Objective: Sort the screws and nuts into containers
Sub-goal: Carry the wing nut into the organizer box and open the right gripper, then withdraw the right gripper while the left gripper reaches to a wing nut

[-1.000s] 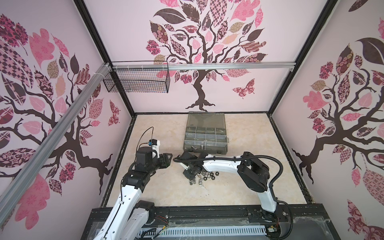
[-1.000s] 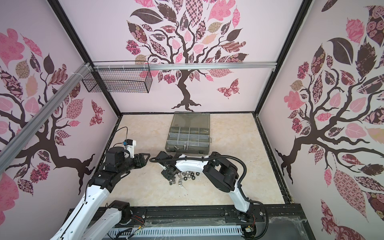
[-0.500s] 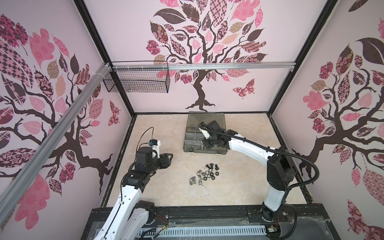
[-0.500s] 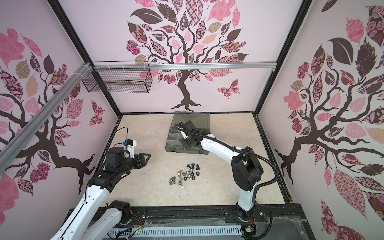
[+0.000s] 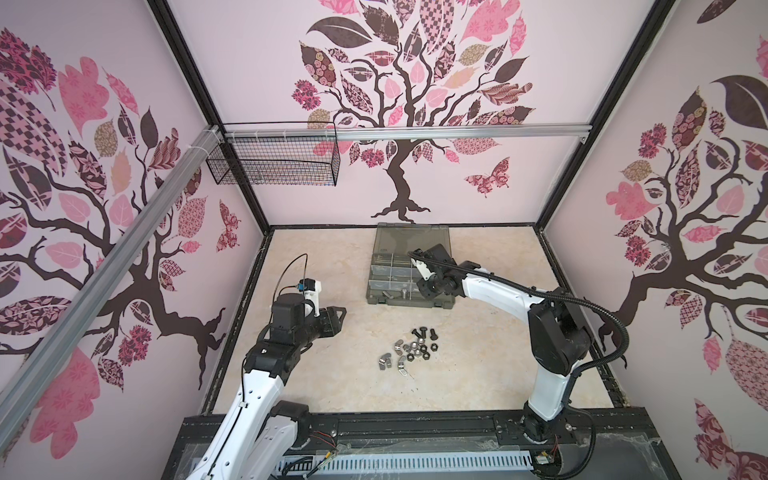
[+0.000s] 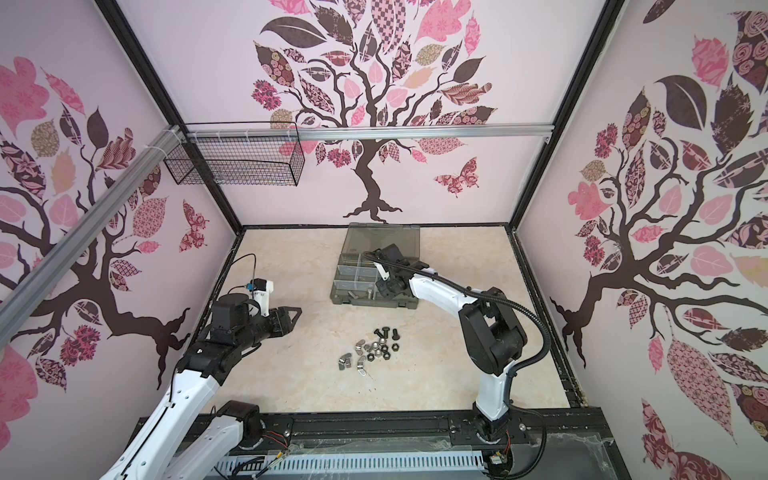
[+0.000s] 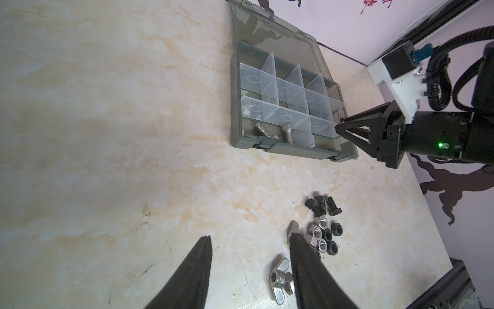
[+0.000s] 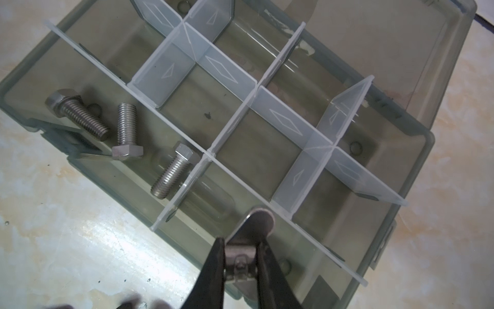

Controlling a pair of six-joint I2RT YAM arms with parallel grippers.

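Observation:
The dark organizer case (image 5: 409, 302) (image 6: 374, 303) lies open at the back of the table, its containers split by pale dividers (image 8: 230, 77). Three silver screws (image 8: 80, 117) lie in its front corner compartment. My right gripper (image 8: 240, 248) (image 5: 424, 286) hangs over the front compartment beside them, shut on a silver wing nut (image 8: 255, 224). Loose nuts and black screws (image 5: 409, 347) (image 7: 323, 206) form a pile mid-table. My left gripper (image 7: 250, 236) (image 5: 338, 318) hovers open left of the pile, holding nothing. A wing nut (image 7: 280, 278) lies on the table by its finger.
The case's smoky lid (image 5: 411, 237) lies flat behind the compartments. A black wire mesh basket (image 5: 274, 162) hangs on the back wall at the left. Pink walls close in three sides, and a black rail (image 5: 415, 428) runs along the front.
My right arm left the pile, swung back to the case with the wing nut, and now sits higher over the front row. The left arm has not moved.

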